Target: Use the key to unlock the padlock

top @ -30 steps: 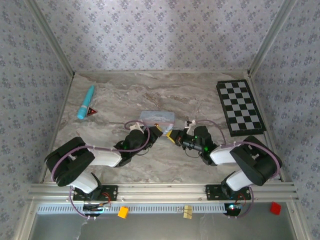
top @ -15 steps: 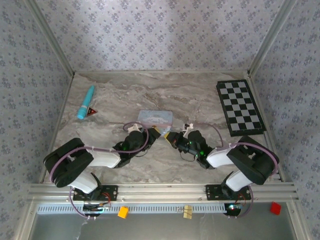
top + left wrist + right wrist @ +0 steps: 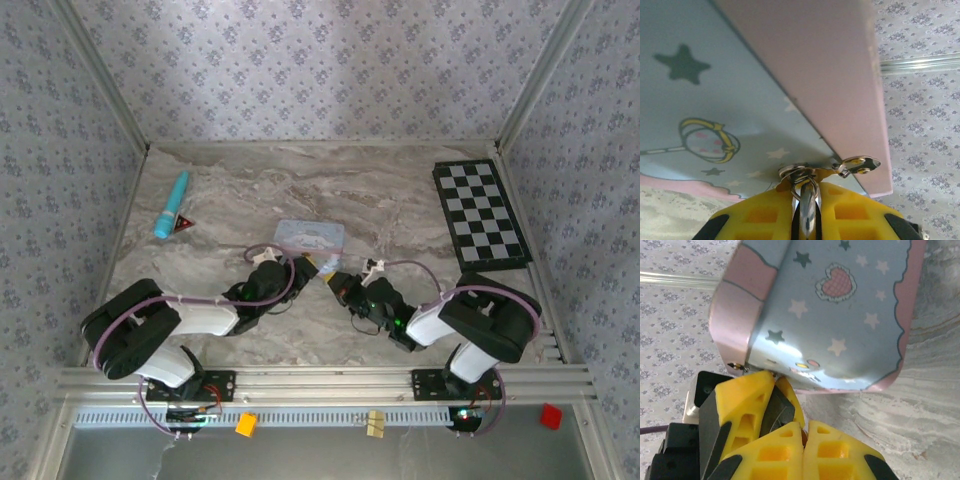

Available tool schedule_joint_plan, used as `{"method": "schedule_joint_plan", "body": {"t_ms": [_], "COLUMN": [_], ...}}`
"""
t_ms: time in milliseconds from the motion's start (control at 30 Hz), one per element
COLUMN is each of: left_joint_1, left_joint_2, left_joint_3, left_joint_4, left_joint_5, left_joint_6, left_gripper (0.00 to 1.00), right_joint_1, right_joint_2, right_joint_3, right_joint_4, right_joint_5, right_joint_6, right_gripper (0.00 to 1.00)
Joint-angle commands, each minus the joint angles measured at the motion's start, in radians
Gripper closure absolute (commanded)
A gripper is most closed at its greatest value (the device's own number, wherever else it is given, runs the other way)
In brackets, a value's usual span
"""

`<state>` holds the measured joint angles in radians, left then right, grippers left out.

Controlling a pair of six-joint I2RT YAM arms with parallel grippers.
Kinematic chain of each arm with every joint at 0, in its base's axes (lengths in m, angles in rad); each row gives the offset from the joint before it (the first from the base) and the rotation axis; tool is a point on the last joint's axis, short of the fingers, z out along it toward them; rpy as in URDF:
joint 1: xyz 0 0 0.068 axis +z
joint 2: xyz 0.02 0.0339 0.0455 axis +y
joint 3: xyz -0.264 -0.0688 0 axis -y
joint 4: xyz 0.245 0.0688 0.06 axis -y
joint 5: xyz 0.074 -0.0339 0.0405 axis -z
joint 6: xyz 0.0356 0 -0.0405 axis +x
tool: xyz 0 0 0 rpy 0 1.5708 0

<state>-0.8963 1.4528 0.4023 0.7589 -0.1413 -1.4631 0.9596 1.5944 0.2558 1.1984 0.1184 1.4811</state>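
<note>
A teal pen (image 3: 171, 204) is seen near the left edge of the table (image 3: 380, 190), with a small dark red triangular piece right beside it. The left gripper (image 3: 308, 264) is clamped on the padlock (image 3: 776, 412), which is held at the near edge of the pastel tin (image 3: 310, 235). The right gripper (image 3: 333, 281) is set close beside it, fingers together; anything pinched between them cannot be told. A checkerboard (image 3: 480, 215) is laid along the right edge, well apart.

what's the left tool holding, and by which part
The left tool is shut on a thin metal piece by the tin, gripping its lower end; key or shackle cannot be told.
</note>
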Motion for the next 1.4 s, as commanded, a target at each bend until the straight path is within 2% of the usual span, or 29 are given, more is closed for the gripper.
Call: {"method": "schedule_joint_plan", "body": {"t_ms": [0,267,500,733,867,1133,1367], "left_joint_1": [-0.028,-0.02,-0.022,-0.021,-0.022,-0.021,-0.011], "left_joint_2": [-0.015,-0.012,-0.028,-0.077,-0.082,-0.087,-0.091], "left_joint_3": [0.05,0.05,0.048,0.025,0.029,0.027,0.028], "left_joint_4": [0.178,0.186,0.191,0.147,0.14,0.139,0.132], "left_joint_5": [0.17,0.194,0.228,0.221,0.22,0.223,0.233], "left_joint_6": [-0.002,-0.005,-0.006,0.008,0.017,0.018,0.031], "left_gripper": [1.0,1.0,1.0,1.0,1.0,1.0,1.0], "right_joint_1": [0.082,0.085,0.013,-0.095,-0.091,-0.13,-0.141], "right_joint_2": [0.032,0.067,0.034,-0.064,-0.113,-0.147,-0.184], "right_joint_3": [0.054,0.073,0.04,-0.032,-0.015,-0.059,-0.053], "right_joint_4": [0.153,0.19,0.188,0.075,0.005,-0.008,-0.09], "right_joint_5": [-0.151,-0.177,-0.204,-0.237,-0.251,-0.257,-0.289], "right_joint_6": [0.012,0.013,-0.012,-0.062,-0.091,-0.099,-0.114], "right_gripper": [1.0,1.0,1.0,1.0,1.0,1.0,1.0]}}
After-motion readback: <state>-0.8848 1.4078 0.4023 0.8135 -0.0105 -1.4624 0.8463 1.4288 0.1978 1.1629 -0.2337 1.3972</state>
